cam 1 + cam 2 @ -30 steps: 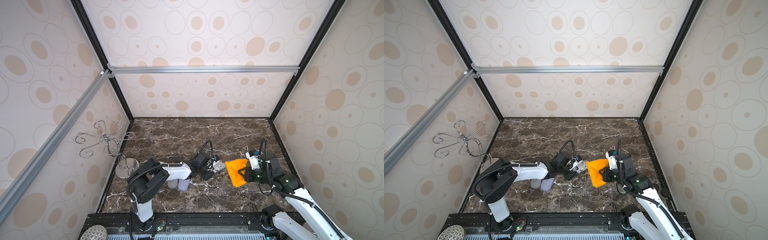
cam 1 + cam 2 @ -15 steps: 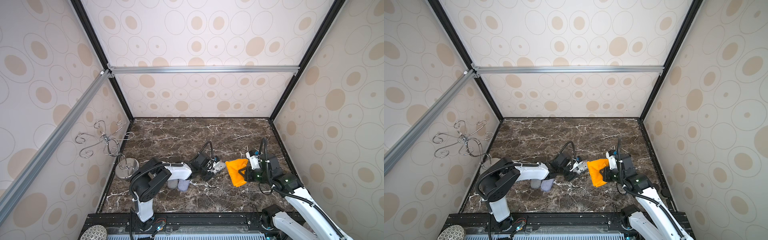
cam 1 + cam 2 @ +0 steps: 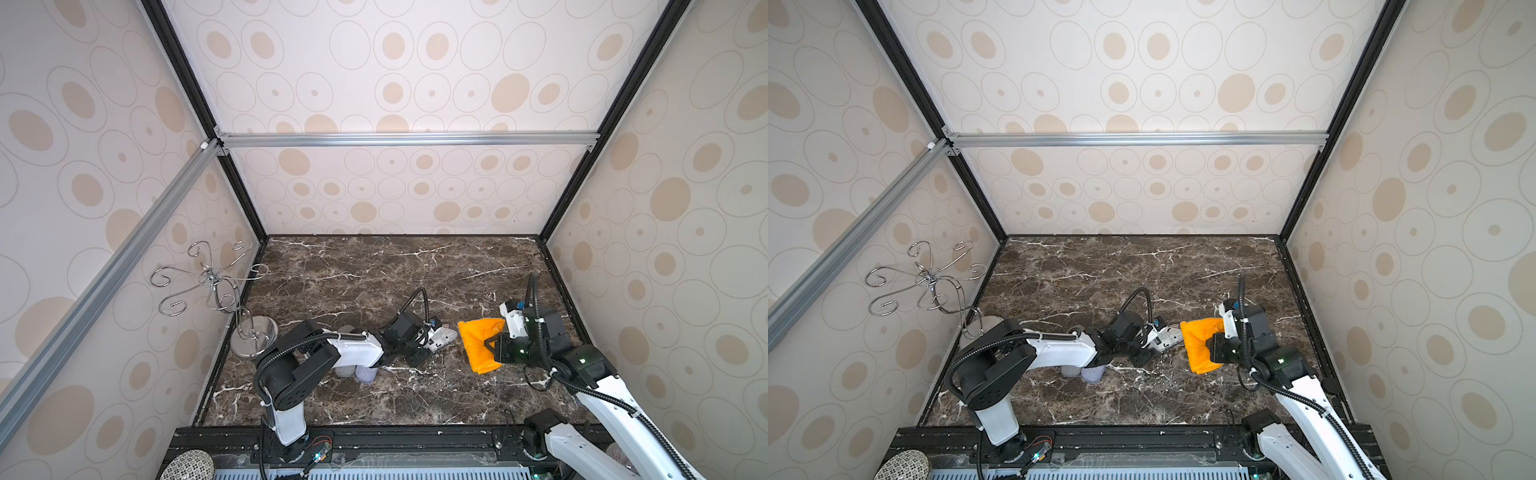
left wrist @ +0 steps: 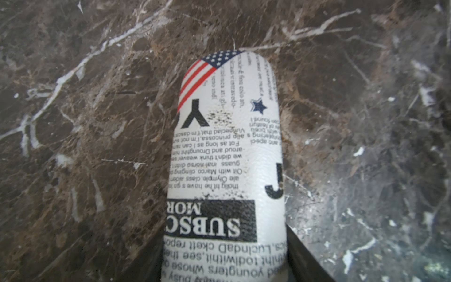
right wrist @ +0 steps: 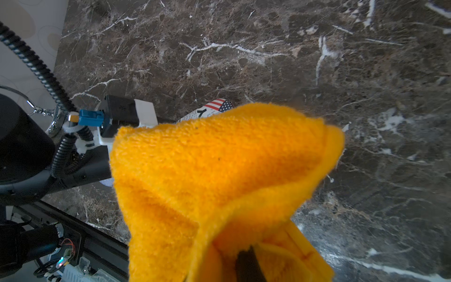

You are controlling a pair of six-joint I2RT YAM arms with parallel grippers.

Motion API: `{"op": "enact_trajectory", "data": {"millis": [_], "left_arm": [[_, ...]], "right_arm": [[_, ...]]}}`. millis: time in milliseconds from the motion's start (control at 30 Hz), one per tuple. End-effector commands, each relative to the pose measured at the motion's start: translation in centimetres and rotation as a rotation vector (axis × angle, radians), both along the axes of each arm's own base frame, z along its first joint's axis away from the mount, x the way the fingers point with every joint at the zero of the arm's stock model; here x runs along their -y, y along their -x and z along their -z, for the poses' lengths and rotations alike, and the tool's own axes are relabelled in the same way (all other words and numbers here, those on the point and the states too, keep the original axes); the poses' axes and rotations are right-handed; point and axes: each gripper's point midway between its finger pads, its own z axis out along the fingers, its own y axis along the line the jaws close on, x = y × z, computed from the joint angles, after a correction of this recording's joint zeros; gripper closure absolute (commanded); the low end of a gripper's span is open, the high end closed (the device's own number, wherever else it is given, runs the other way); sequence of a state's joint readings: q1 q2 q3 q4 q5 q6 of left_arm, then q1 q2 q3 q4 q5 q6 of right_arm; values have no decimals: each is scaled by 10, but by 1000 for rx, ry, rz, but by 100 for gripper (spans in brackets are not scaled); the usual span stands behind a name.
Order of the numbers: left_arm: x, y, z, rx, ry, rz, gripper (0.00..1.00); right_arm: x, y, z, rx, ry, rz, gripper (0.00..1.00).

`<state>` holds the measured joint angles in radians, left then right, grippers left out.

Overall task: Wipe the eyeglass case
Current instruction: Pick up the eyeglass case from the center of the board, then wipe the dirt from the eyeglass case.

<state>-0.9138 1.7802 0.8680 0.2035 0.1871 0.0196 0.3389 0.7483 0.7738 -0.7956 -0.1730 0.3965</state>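
So the left gripper (image 3: 430, 341) is clamped shut on one end of the white newspaper-print eyeglass case (image 4: 227, 146), holding it up above the dark marble tabletop (image 3: 374, 270), I'd guess so it can be wiped. The right gripper (image 3: 494, 345) is pinched tight on a bunched fluffy orange cloth (image 5: 219, 171), which hangs just beside the case's free end, looking ready to swipe.

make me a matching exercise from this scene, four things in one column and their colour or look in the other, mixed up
Things
1. case
2. cloth
3. stand
4. table

Looks
a. dark marble with white veins
b. orange
c. shiny chrome
d. white newsprint with a flag

Pairs: 1-d, 2-b, 3-c, 4-a
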Motion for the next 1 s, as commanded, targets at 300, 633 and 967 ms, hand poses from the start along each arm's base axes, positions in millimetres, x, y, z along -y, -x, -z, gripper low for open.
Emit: {"op": "enact_trajectory", "data": {"millis": [300,633,967], "left_arm": [[46,20,-42,11,162,57,46],[48,24,-50,21,174,50,46],[43,13,-52,18,142,-28,47]], "right_arm": [[26,3,-2,-28,134,76,100],[21,-6,6,-53,150,56,100],[20,-4,2,-32,154,36,100]]}}
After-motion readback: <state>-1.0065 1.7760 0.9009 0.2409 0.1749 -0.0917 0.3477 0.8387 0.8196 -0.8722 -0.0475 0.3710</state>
